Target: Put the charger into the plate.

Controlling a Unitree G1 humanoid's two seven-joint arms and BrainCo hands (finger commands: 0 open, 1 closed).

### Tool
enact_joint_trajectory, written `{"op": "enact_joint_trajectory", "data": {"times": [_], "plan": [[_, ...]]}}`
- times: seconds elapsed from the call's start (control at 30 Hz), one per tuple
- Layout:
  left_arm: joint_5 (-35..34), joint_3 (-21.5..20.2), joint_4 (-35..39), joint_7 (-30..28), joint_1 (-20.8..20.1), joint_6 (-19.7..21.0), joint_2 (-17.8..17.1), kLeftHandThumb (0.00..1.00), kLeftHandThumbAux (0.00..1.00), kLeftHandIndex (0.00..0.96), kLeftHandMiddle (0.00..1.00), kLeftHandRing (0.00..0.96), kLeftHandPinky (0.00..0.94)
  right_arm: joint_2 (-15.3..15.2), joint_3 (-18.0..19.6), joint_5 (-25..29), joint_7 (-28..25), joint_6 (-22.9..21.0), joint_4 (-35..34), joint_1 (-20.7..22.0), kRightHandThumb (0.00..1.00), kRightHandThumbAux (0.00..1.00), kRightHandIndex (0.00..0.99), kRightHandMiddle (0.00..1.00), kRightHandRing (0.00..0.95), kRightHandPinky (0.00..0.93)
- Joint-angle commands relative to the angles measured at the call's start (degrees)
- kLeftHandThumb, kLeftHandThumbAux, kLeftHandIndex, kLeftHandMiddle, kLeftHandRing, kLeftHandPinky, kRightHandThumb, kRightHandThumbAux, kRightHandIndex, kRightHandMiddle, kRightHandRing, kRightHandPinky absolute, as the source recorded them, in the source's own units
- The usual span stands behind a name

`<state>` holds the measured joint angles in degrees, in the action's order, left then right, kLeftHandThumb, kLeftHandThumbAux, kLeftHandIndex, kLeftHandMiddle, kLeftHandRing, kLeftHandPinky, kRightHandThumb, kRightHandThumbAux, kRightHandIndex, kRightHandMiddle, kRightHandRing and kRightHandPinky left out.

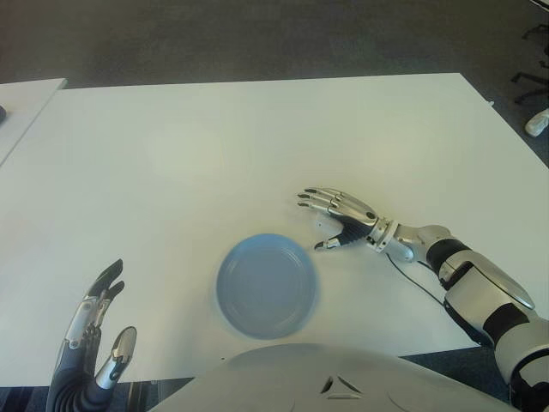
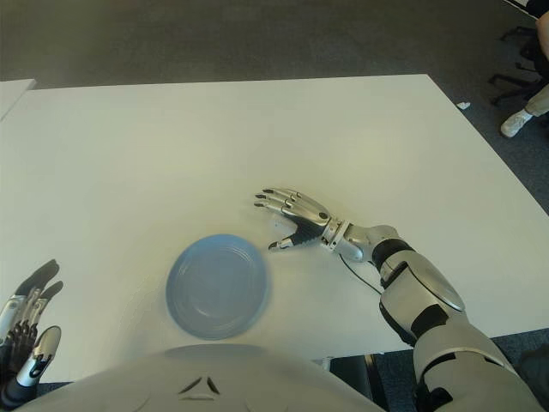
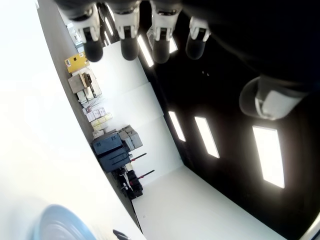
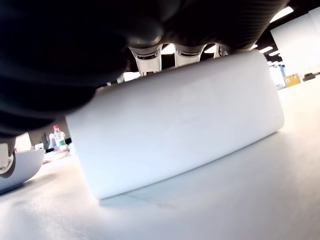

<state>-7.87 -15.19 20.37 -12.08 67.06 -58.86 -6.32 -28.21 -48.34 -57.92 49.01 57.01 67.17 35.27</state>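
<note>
A white charger [image 4: 175, 130] lies flat on the white table [image 1: 214, 146], just right of the blue plate [image 1: 225, 266], and is hard to tell from the tabletop in the eye views. My right hand [image 1: 312, 223] hovers over it, fingers [image 1: 330, 202] stretched across its top and thumb [image 1: 328, 245] pointing toward the plate's rim. The hand is open and has no grasp on the charger. Nothing lies in the plate. My left hand [image 1: 99, 330] shows at the table's front left corner, fingers spread and holding nothing.
A second white table [image 1: 26, 94] adjoins on the far left. At the far right, beyond the table edge, are a chair base [image 1: 532, 81] and a person's shoe [image 1: 537, 123] on the dark floor.
</note>
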Motion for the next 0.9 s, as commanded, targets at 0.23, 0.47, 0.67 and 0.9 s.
{"op": "enact_joint_trajectory", "data": {"times": [0.23,0.47,0.67,0.9], "plan": [[0.0,-0.6,1.4,-0.4,0.6,1.0,-0.3,0.210,0.390,0.059,0.087,0.056,0.029,-0.5,-1.3,-2.0,0.7,-2.1,-0.1,-3.1,0.151,0.367,0.000,0.000,0.013,0.067],[-0.6,0.1,2.6,-0.4,1.3,2.1,0.0,0.204,0.364,0.054,0.092,0.058,0.035,-0.8,-2.0,-2.7,2.7,-2.2,0.1,-4.0,0.157,0.379,0.000,0.002,0.027,0.087],[-0.3,-0.1,3.1,0.0,1.4,2.0,0.8,0.184,0.357,0.050,0.089,0.059,0.037,-1.0,-2.4,-2.9,3.1,-2.7,0.9,-4.2,0.180,0.387,0.000,0.003,0.041,0.122],[0.1,-1.0,3.5,0.7,0.8,3.2,1.6,0.161,0.346,0.055,0.091,0.065,0.055,-1.1,-3.6,-4.1,4.8,-4.7,1.7,-3.6,0.205,0.388,0.000,0.000,0.047,0.141]]}}
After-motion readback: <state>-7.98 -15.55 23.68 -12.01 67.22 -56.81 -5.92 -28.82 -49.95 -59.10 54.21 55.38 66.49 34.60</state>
